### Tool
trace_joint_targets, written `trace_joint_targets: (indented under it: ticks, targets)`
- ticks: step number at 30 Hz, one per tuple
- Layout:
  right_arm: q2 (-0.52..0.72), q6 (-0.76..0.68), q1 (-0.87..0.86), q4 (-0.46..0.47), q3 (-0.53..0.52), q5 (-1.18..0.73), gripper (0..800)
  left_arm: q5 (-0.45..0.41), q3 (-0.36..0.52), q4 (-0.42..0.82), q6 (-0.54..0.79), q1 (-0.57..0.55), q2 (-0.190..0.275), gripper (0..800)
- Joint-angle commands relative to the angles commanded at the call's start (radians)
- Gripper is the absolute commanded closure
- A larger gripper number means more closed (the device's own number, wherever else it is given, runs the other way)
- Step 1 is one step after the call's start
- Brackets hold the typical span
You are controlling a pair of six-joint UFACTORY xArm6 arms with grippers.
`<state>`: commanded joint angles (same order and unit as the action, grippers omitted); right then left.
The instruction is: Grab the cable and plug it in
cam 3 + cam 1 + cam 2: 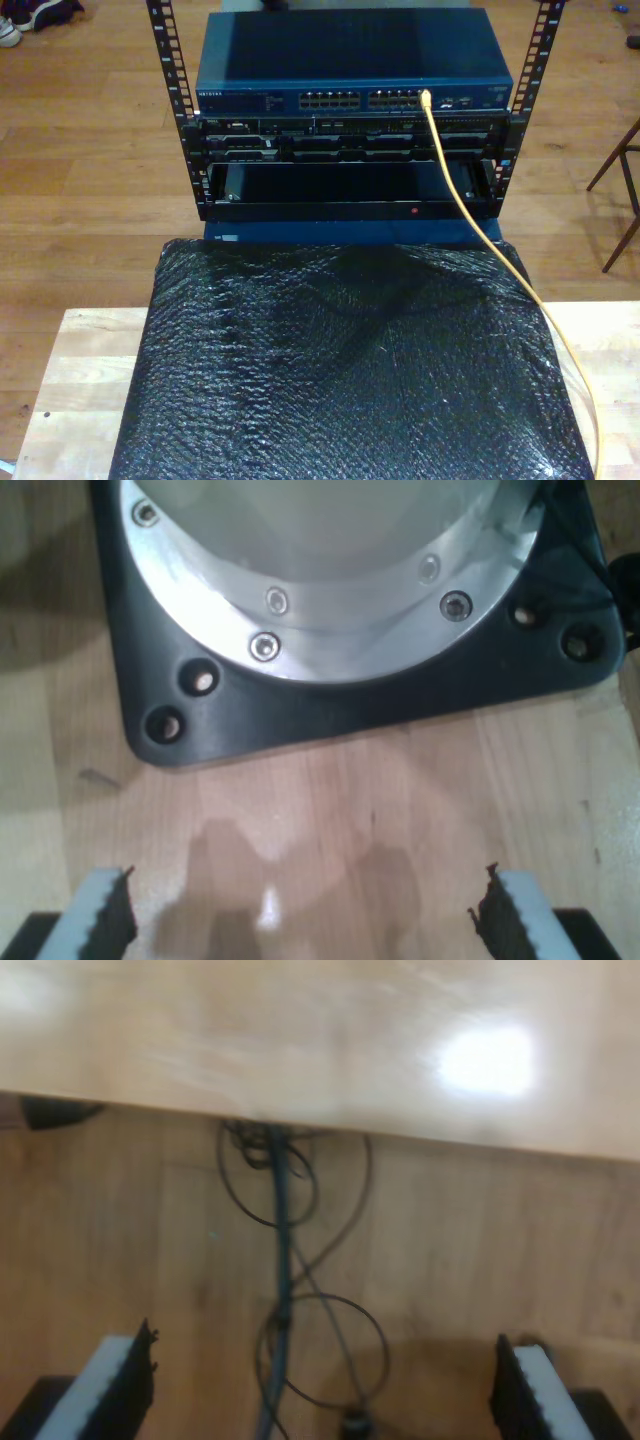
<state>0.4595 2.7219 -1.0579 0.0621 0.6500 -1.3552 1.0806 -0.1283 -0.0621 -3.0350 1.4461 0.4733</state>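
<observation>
Obstacle: yellow network cable [470, 205] slanting across black rack's [350, 170] open front; black bubble-wrap sheet [340, 370] unobstructed.

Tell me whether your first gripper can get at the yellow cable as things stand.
Probably not yet. My first gripper is open over bare wood beside a black base plate, with no cable between its jaws. The yellow cable already runs up to the switch in the exterior view.

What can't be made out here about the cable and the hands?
- The yellow cable: its near end is cut off by the exterior view's bottom edge.
- Its plug at the switch: too small to tell whether it is seated.
- Floor wires: blurred in the second wrist view.
</observation>
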Motion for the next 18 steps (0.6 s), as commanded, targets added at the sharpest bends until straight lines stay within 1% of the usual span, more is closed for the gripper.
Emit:
trace_joint_targets:
  ticks: [5,8,13,18]
  targets:
    - [0.069,0.02,-0.064,0.063,-0.091,-0.006,2,0.0,0.0,0.0,0.0,0.002,0.0,0]
    - [0.101,0.066,-0.101,0.092,-0.137,-0.006,2,0.0,0.0,0.0,0.0,0.0,0.0,0]
    - [0.14,0.147,-0.181,0.098,-0.212,0.0,2,0.0,0.0,0.0,0.002,0.0,0.0,0]
    - [0.155,0.169,-0.222,0.098,-0.278,0.003,2,0.0,0.0,0.0,0.0,0.0,0.0,0]
